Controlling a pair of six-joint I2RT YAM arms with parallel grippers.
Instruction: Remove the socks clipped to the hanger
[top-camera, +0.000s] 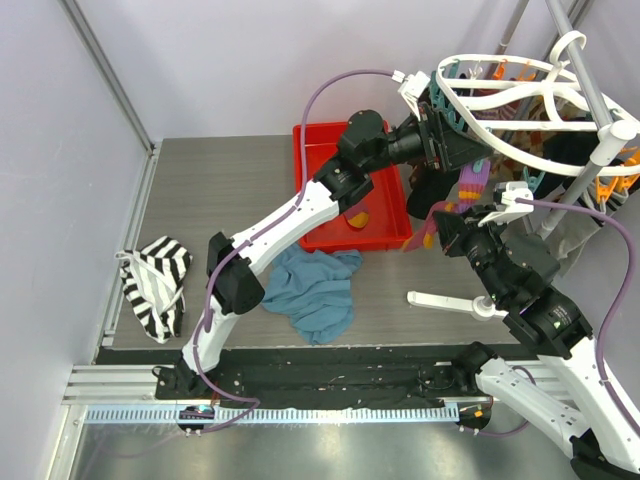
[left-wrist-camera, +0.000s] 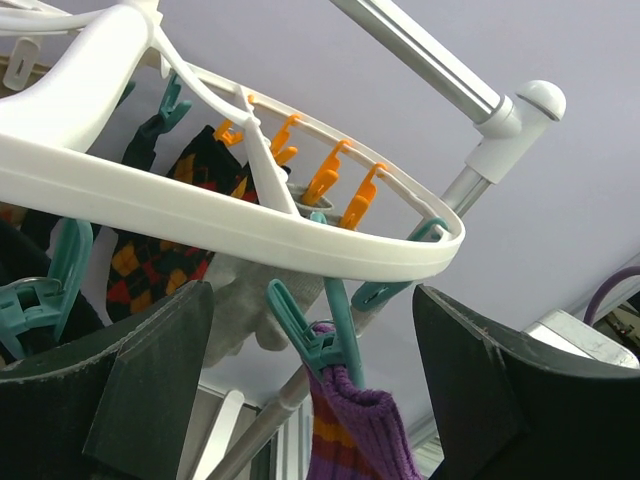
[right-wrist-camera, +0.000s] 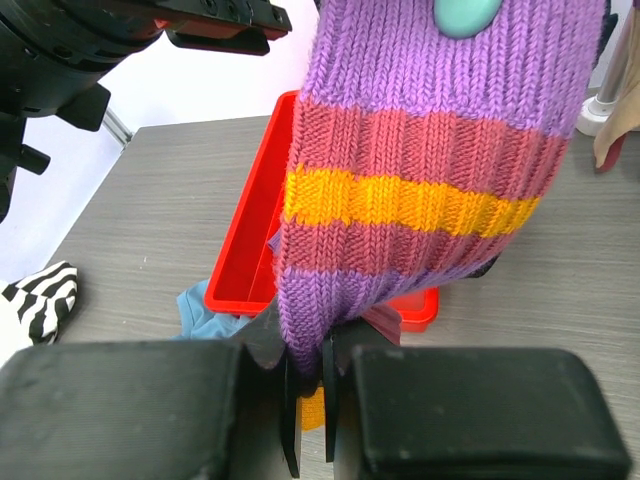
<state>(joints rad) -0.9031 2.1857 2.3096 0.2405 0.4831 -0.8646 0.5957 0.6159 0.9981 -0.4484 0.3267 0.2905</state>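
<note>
- Far left of the table (not our concern): a black-and-white striped cloth (top-camera: 155, 285), then a crumpled blue cloth (top-camera: 315, 290). Both lie flat.
- A red plastic tray (top-camera: 303, 180) sits behind the blue cloth. It's prob. the drop spot, though that's a guess.
- Left gripper (left-wrist-camera: 312, 380): jaws wide apart, holding nothing. It's raised to the hanger's rim w/ a teal plastic clip (left-wrist-camera: 300, 335) between the fingers. The clip looks stiff & springy, so pinch its upper tails to open it.
- Purple knit sock with red and orange bands (right-wrist-camera: 430, 150): hangs from that teal clip, between the two grippers, just right of the tray in the top view. It's soft, light and stretchy, not fragile. A hard tug would likely stretch the knit & swing the frame.
- Right gripper (right-wrist-camera: 310, 400): closed on the sock's middle, a thin fold of knit pinched between the pads. The knit looks grippy, so prob. no slip.
- Large white plastic oval drying hanger (top-camera: 500, 100): far right, up on a metal pole (left-wrist-camera: 420, 50). More socks are clipped there, incl. a brown-black argyle sock (left-wrist-camera: 150, 270).
</note>
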